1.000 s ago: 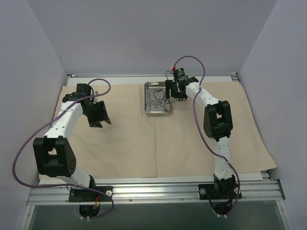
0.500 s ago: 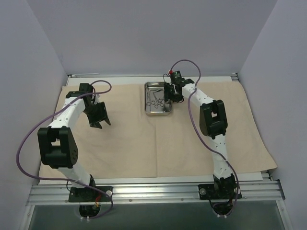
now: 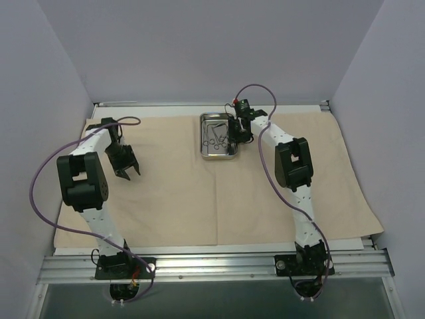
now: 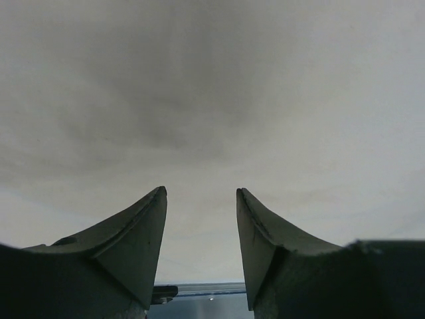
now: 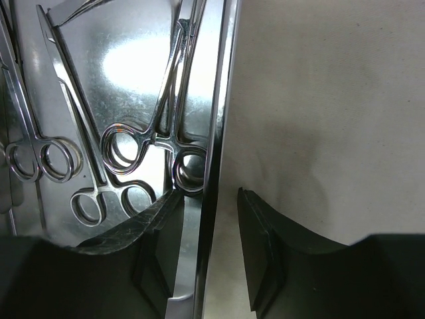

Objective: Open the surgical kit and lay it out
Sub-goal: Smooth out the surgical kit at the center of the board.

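- Plain pale walls [image 3: 212, 46]; the table [image 3: 265, 247] carries the beige cloth wrap [image 3: 199, 199], spread flat, so unwrapping looks done.
- Steel tray [image 5: 216, 100] sits on the wrap at far centre. Forceps [image 5: 143, 143] lie loose inside it, none laid out yet.
- Right gripper [image 5: 209, 194] straddles the tray's right rim, one finger inside, one outside over the cloth. Jaws apart, gap visible beside the rim, not clamped.
- Left gripper [image 4: 200, 190] hovers over bare cloth at far left, jaws apart, nothing between them; still moving away to the left.
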Controlling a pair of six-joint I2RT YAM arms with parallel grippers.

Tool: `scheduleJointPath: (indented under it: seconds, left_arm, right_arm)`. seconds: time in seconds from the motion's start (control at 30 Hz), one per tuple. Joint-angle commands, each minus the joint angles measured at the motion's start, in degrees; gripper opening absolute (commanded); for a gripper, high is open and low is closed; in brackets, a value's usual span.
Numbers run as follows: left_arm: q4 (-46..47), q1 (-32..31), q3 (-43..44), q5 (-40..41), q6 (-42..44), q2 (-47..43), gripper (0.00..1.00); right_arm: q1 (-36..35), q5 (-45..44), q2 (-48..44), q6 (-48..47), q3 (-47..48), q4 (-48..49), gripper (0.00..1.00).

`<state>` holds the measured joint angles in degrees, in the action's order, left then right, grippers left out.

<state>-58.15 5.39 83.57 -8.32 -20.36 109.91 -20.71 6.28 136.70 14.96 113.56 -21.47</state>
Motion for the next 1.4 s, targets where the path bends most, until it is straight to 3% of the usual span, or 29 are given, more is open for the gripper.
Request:
scheduleJointPath:
  seconds: [0.0, 0.13, 0.27, 0.37, 0.57, 0.8, 0.93, 1.37]
  left_arm:
    - [-1.00, 2.87, 3.44, 2.87, 1.11, 4.16, 0.55]
    - [-0.47, 4.45, 5.45, 4.27, 1.90, 6.89, 0.54]
    - [-0.30, 4.46, 6.61, 4.36, 2.25, 9.18, 0.54]
    - [0.84, 4.46, 5.56, 4.80, 1.73, 6.82, 0.54]
    - [0.06, 3.93, 3.19, 4.54, 0.94, -2.23, 0.62]
    - [0.23, 4.54, -3.93, -0.38, -0.03, -2.00, 0.64]
    - [-0.56, 5.42, -2.80, 0.58, 0.76, 4.08, 0.61]
    - [-0.39, 10.34, -0.78, 3.75, 2.08, 11.47, 0.60]
  right_arm:
    - [0.32, -1.98, -1.44, -0.29, 0.79, -1.99, 0.39]
    - [0.41, -1.63, -1.79, -0.63, 1.49, -2.17, 0.46]
    - [0.23, -3.03, -5.56, -1.34, 3.78, -2.88, 0.70]
    - [0.67, -5.84, -10.48, -0.64, 4.39, -3.83, 0.79]
    - [2.60, -13.92, -19.09, -1.16, -2.61, -12.89, 0.81]
    - [3.22, -9.20, -32.11, 0.15, -28.89, -6.07, 0.81]
    - [5.59, -3.74, -32.03, 2.62, -39.35, -2.09, 0.80]
    - [17.80, -9.54, -28.68, 3.15, -51.68, -3.92, 0.80]
